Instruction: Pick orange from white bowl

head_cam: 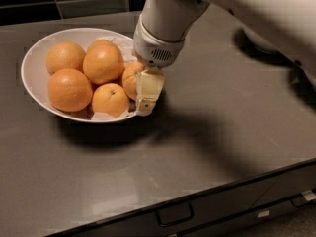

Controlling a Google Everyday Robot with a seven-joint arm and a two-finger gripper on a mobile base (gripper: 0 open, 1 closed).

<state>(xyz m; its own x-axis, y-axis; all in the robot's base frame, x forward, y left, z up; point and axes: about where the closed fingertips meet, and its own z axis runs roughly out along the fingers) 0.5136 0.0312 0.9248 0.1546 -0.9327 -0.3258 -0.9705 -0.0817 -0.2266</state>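
No text, label, brand, number or sign could be read on anything in view. The claw (140, 98) was down at the right rim of the white bowl (30, 70) on the worktop (222, 132), against the orange (129, 77) lying there, and no marking could be made out on it.

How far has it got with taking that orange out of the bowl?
Done: the gripper is at the orange by the bowl's right rim. In hand: taking hold; whether it is gripped, I cannot tell. Left: lifting it out; it sits inside among four other oranges.
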